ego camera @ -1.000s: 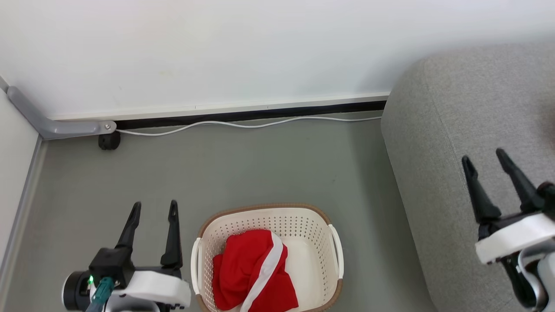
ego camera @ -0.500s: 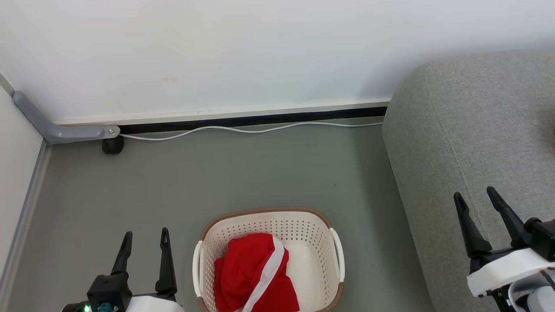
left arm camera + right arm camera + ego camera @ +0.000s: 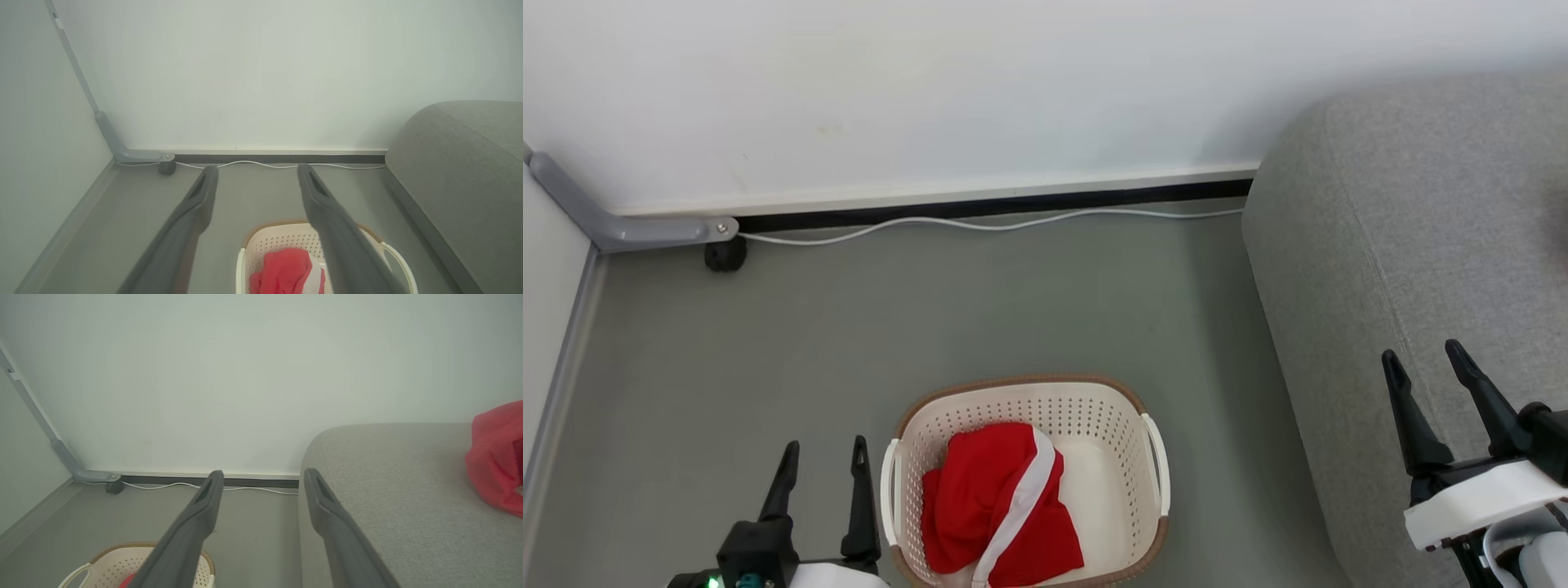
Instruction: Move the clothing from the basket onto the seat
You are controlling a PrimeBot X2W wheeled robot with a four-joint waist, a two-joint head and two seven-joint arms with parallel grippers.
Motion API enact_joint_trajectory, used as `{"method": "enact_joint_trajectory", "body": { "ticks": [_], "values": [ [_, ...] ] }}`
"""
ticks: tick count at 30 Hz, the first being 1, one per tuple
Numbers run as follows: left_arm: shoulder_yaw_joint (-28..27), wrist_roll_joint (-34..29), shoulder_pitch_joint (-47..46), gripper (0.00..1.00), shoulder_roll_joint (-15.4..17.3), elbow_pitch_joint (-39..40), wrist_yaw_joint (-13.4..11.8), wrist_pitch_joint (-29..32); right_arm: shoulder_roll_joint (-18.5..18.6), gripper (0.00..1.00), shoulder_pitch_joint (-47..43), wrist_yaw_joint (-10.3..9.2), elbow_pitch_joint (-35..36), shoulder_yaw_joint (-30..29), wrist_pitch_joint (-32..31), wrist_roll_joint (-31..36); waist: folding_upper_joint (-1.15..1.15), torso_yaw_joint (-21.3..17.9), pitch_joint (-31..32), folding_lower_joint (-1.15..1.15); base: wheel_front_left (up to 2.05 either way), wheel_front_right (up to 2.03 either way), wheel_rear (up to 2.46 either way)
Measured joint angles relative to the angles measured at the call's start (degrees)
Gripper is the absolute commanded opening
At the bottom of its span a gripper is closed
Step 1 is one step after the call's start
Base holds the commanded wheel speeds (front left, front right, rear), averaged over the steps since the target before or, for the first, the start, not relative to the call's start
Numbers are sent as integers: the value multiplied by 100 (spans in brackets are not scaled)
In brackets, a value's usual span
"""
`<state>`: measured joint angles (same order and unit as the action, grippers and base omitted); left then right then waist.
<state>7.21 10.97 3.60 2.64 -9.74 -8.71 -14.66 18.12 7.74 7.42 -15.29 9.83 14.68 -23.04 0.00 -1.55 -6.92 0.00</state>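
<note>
The cream basket [image 3: 1021,384] stands on the grey floor at the bottom centre, and bright red clothing [image 3: 992,498] with a white stripe lies bunched in its left half. Just left of the basket my left gripper [image 3: 825,445] is open and holds nothing. Its wrist view looks past the left gripper [image 3: 257,167] down at the basket [image 3: 265,241] and the red clothing [image 3: 286,271]. Over the grey seat [image 3: 1421,204] at the right, my right gripper [image 3: 1421,353] is open and bare. The right wrist view shows the right gripper [image 3: 263,473], the seat [image 3: 408,490], and a red garment [image 3: 496,457] lying on it.
A white wall closes the far side, with a white cable [image 3: 980,224] running along its base. A grey bracket [image 3: 621,229] and a black caster [image 3: 725,255] sit in the left corner. Grey floor [image 3: 1013,302] lies between the basket and the wall.
Both grippers have dropped lower in the head view over the second and stay open. The head camera has shifted a little. The clothing in the basket has not moved.
</note>
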Motion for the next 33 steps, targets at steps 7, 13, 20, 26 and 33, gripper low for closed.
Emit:
{"method": "enact_joint_trajectory", "body": {
  "ticks": [7,13,20,26,33],
  "values": [
    [379,254,-195,100,4,-342,-126,1,53,100,315,0,294,47,0,-31,0,-62,-455,0,0,0,0],
    [809,381,-866,100,1,-756,-254,1,264,100,694,0,580,158,0,-264,0,-144,-1057,0,0,0,0],
    [1193,597,-1612,100,-1,-1312,-348,1,439,100,1115,0,912,193,0,-491,0,-272,-1813,0,0,0,0],
    [1474,902,-2263,100,-2,-1773,-454,1,532,100,1510,0,1150,249,0,-584,0,-399,-2448,0,0,0,0],
    [2089,1268,-3097,100,-11,-2441,-453,0,666,100,1847,0,1429,299,0,-725,0,-503,-3179,0,0,0,0]
  ]
}}
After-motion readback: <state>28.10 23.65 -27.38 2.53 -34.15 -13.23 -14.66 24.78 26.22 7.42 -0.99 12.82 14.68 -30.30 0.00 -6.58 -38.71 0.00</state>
